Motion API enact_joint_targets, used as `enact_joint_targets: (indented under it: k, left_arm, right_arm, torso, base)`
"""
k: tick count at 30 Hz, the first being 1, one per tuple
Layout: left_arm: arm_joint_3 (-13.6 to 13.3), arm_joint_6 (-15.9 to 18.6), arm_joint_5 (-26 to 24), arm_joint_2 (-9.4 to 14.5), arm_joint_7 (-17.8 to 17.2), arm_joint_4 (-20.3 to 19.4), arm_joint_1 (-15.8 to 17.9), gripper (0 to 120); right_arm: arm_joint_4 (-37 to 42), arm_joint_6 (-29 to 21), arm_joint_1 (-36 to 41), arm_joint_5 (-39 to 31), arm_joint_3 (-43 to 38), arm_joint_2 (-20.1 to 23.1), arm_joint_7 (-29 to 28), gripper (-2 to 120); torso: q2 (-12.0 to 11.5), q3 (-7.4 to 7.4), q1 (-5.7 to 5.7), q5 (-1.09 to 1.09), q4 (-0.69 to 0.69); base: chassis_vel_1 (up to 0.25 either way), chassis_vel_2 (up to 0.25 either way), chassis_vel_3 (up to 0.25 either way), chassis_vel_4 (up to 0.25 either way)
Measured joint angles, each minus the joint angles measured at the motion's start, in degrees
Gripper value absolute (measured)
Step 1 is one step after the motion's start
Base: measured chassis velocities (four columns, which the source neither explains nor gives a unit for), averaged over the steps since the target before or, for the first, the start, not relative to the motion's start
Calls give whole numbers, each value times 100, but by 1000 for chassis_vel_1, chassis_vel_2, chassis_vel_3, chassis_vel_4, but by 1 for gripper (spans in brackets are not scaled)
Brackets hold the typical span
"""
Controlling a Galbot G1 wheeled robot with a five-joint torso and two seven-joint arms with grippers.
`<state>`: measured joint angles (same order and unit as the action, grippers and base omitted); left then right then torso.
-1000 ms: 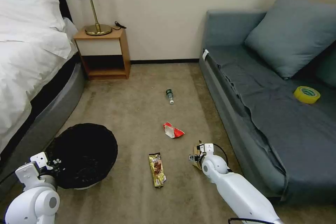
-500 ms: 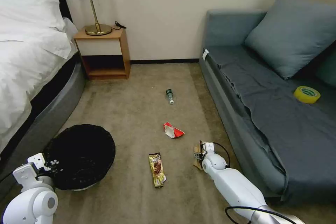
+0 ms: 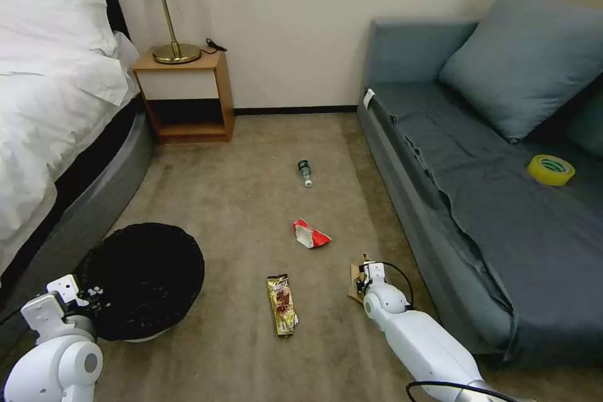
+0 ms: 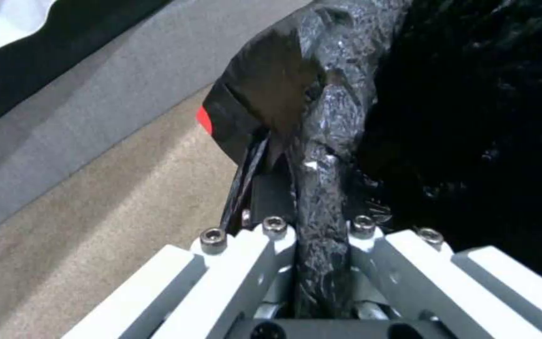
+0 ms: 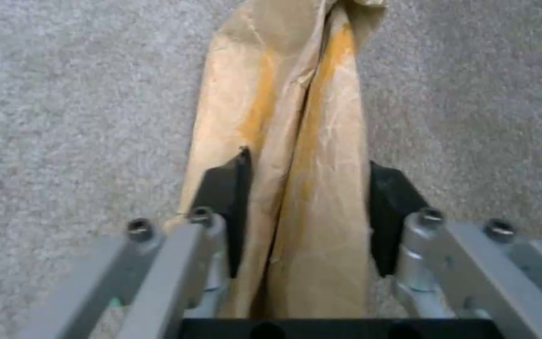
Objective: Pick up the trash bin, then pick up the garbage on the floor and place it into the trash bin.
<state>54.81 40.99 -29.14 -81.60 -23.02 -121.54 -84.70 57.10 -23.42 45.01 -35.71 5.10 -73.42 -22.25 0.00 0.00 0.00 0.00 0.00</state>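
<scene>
Carpet (image 3: 239, 201): right gripper (image 5: 306, 212) straddles tan paper (image 5: 290, 141); no legible writing.

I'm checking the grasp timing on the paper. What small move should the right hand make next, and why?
Probably close the right hand on the paper. Its fingers flank the tan paper on the carpet, one on each side, but don't visibly pinch it yet. The left hand already grips the bin rim, so the bin looks ready to receive it.

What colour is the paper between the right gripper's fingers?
Tan, with yellow-orange streaks: the crumpled tan paper shows best in the right wrist view.
</scene>
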Motion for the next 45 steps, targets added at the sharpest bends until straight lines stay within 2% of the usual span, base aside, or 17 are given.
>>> enact_joint_targets:
  k: [6,10,16,20,21,25,26,28,30,31,35,36,38,40,42,45]
  left_arm:
    - [-35,0,0,-2,1,3,14,3]
    - [-57,0,0,-7,1,3,19,3]
    - [-97,4,0,-17,1,3,18,3]
    - [-137,15,-42,-17,-1,-7,0,3]
    - [-137,15,-42,-17,-1,-7,0,3]
    - [-295,24,-64,-18,-5,-36,-37,3]
    - [-295,24,-64,-18,-5,-36,-37,3]
    - [-387,34,-70,-36,-10,-44,-39,3]
    - [-475,47,-67,-61,-36,-59,-39,3]
    - [-475,47,-67,-61,-36,-59,-39,3]
    - [-570,72,-27,-90,-43,-106,-40,3]
    - [-570,72,-27,-90,-43,-106,-40,3]
    - [-585,82,-3,-113,-63,-121,-41,3]
    - [-585,83,11,-127,-66,-129,-48,3]
    - [-585,83,14,-130,-67,-129,-51,3]
    - [-585,83,26,-146,-67,-135,-54,3]
  right_arm:
    - [226,29,101,-72,7,117,-1,9]
    - [403,52,170,-211,10,198,-3,0]
    - [830,74,305,-442,42,392,-23,0]
    - [2095,34,503,-1123,135,1106,-96,0]
    - [2095,34,503,-1123,135,1106,-96,0]
    - [3662,-30,506,-1892,327,1573,-317,0]
    - [3662,-30,506,-1892,327,1573,-317,0]
    - [4458,-23,283,-2274,587,1637,-463,0]
    - [4981,63,-150,-2628,1040,1557,-647,0]
    - [4981,63,-150,-2628,1040,1557,-647,0]
    - [5365,214,-955,-3186,2026,930,-1026,0]
    - [5365,214,-955,-3186,2026,930,-1026,0]
    - [5344,288,-1295,-3284,2622,442,-1135,0]
    - [5207,363,-1495,-3307,3032,155,-1237,0]
    - [5130,399,-1565,-3312,3197,57,-1276,0]
    - [4719,547,-1840,-3253,3872,-263,-1397,0]
  torso:
    - [0,0,0,0,-1]
    - [0,0,0,0,-1]
    - [0,0,0,2,0]
    - [0,0,0,-1,-2]
    - [0,0,0,-1,-2]
    - [0,0,0,0,-2]
    - [0,0,0,0,-2]
    - [1,0,0,-1,-1]
    - [0,0,0,-2,-1]
    - [0,0,0,-2,-1]
    - [0,0,0,-1,0]
    - [0,0,0,-1,0]
    - [0,0,0,-2,3]
    - [0,0,0,-2,2]
    - [0,0,0,-2,1]
    - [0,0,0,-2,1]
  base:
    - [0,0,0,0]
    - [0,0,0,0]
    - [0,0,0,0]
    - [0,0,0,0]
    - [0,0,0,0]
    - [0,0,0,0]
    - [0,0,0,0]
    - [0,0,0,0]
    - [0,0,0,0]
    - [0,0,0,0]
    - [0,0,0,0]
    - [0,0,0,0]
    - [0,0,0,0]
    - [0,0,0,0]
    - [0,0,0,0]
    - [0,0,0,0]
